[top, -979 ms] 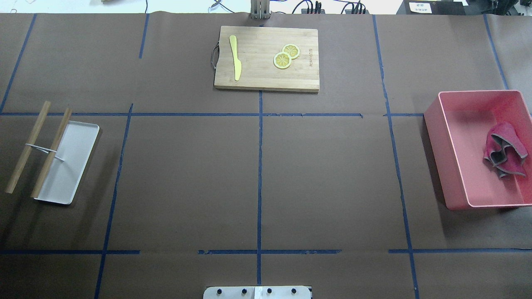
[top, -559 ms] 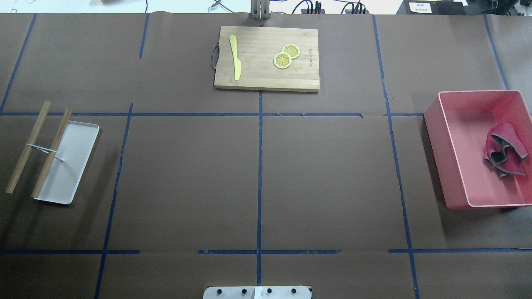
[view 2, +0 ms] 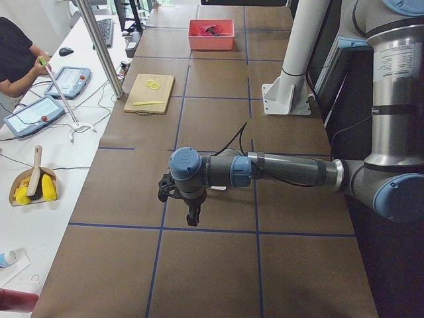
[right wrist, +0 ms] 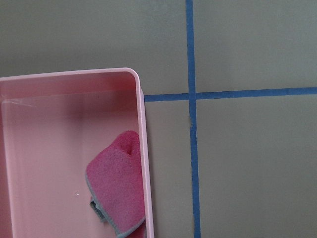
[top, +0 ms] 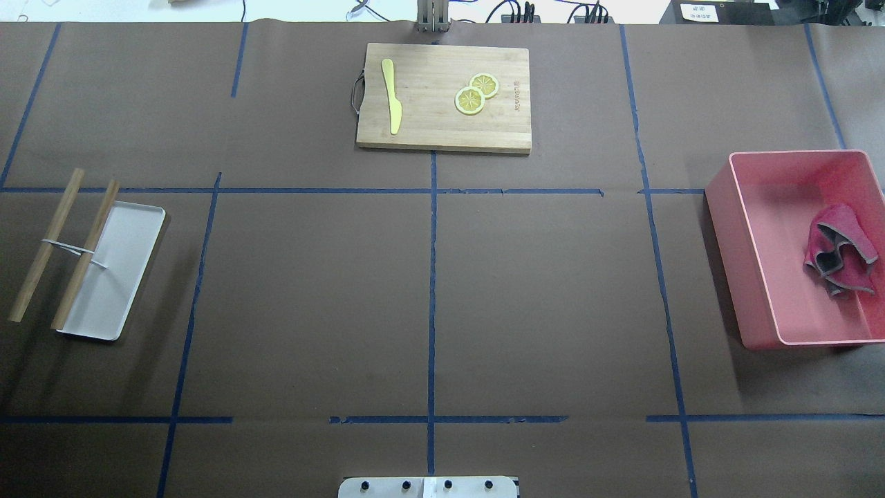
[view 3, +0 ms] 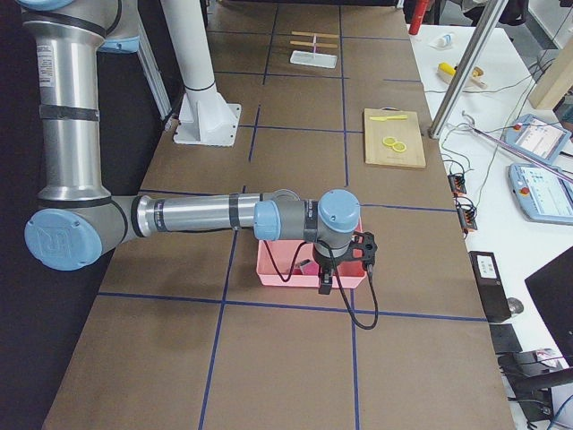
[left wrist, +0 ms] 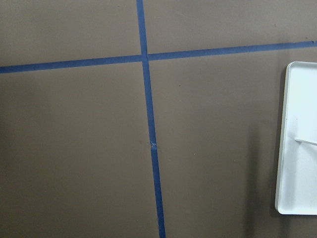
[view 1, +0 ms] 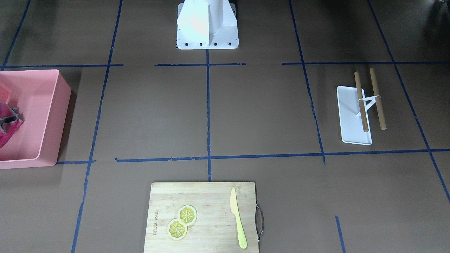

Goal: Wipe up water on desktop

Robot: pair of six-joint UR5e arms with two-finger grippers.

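Blue-taped brown desktop [top: 311, 297] beside white bench [view 2: 46, 225]

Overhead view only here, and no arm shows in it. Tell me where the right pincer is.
Observer: In the exterior right view the right pincer hangs at the near edge of the pink bin.
Operator: Now give me the left one.
Observer: In the exterior left view the left pincer hangs above the desktop, near a blue tape line.
Operator: Say what the right wrist camera sees.
Observer: It looks straight down on one bin corner, with the pink cloth inside.
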